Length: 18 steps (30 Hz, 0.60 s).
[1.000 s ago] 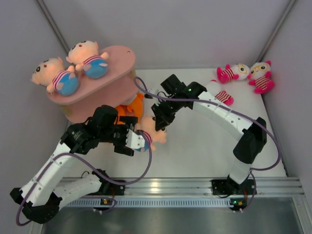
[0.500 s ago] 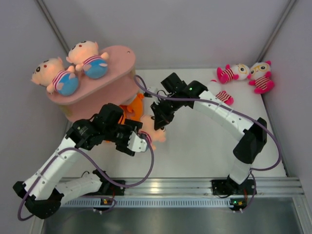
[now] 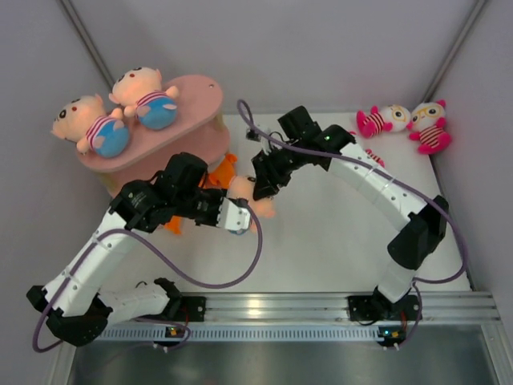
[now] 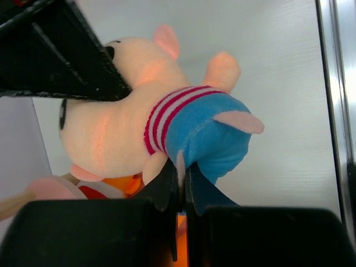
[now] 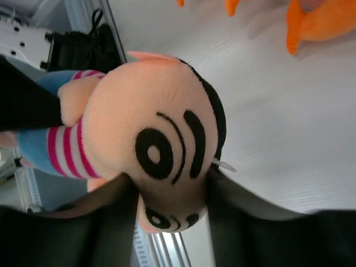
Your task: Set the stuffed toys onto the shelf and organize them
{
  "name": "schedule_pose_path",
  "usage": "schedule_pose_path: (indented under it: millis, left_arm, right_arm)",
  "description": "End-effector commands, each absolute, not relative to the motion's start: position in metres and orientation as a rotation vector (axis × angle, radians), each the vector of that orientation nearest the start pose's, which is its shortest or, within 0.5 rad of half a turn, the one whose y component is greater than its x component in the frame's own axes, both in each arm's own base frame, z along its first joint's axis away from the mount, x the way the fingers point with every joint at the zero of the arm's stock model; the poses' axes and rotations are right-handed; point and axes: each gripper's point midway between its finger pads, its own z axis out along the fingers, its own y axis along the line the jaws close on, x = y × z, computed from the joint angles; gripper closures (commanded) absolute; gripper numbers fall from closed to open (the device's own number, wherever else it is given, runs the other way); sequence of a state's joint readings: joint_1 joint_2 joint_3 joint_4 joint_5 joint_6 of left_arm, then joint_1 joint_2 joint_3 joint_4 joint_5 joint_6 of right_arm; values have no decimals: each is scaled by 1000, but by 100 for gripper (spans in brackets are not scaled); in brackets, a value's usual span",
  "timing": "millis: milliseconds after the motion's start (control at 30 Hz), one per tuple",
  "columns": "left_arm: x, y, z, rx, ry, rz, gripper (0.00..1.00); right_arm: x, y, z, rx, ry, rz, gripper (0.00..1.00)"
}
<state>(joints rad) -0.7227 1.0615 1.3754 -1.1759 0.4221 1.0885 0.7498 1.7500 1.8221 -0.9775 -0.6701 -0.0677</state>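
White tabletop (image 3: 321, 241), grey booth walls. Pink shelf (image 3: 200, 92) sits far left; two boy dolls (image 3: 88, 124) (image 3: 144, 98) lie on its top board, and the right end of that board is bare.

Third boy doll (image 3: 258, 206) hangs mid-table just right of the shelf, held by the left arm as the right lets go. Left tool (image 4: 182, 172) is pinched together on a fold of its blue pants. Right tool (image 5: 169, 194) is opening to let go of the head, a finger on each side. Orange plush (image 3: 220, 172) sits just behind, on the shelf side.

Three white dolls (image 3: 385, 120) (image 3: 429, 124) (image 3: 370, 159) are at the far right corner, untouched.

Step in hand looks like a handover. My advice:
- let the right tool go fully before any big move, else the doll gets stretched
- the pants pinch is thin and may slip; the head grip is being let go
- go up over the board edge, then set it down on the bare right end, clear of the two dolls there
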Motion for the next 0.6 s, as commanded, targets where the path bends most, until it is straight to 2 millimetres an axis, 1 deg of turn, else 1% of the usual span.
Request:
schedule_pose_path:
  millis: [0,33,67,100,133,167,200,233,267,300,333,367,400,500,533,567]
  left_arm:
    - [195,-224,331,1758,1277,-312,100]
    - [205,-223,342,1692,1306,-269,100]
    - [221,-231,367,1611,1260,-232,100]
    - [229,-233,378,1548,1275,-222,100]
    - [244,-230,389,1478,1297,-153,100]
    - [260,-234,411,1394,1279,-120,100]
    - [270,-234,421,1321,1305,-100,100]
    - [280,-232,431,1268,1313,-68,100]
    - [295,-229,440,1208,1332,-8,100]
    - [306,-227,457,1132,1311,39,100]
    - [313,-225,464,1094,1302,66,100]
    - [325,-219,471,1033,1312,124,100]
    - [332,-218,484,987,1284,164,100]
    - [362,-200,500,859,1316,344,100]
    - [368,-197,505,821,1326,362,100]
    - [375,-195,514,779,1328,359,100]
  right_arm:
    - [255,347,302,-1031,2055,1189,45]
    - [275,324,312,-852,2091,1177,40]
    - [287,307,295,-734,2156,1150,38]
    - [311,279,309,-554,2130,1117,37]
    - [326,259,305,-440,2146,1048,37]
    - [335,238,291,-333,2184,992,36]
    - [347,204,296,-204,2169,914,36]
    - [357,180,290,-115,2171,809,36]
    - [358,163,279,-58,2189,761,35]
    - [360,139,285,2,2157,704,35]
    - [359,130,282,28,2157,683,35]
    - [357,123,276,48,2166,661,35]
    - [355,114,280,59,2148,637,35]
    - [352,112,274,53,2163,620,35]
    - [351,112,271,54,2172,620,35]
    - [351,112,269,57,2177,621,36]
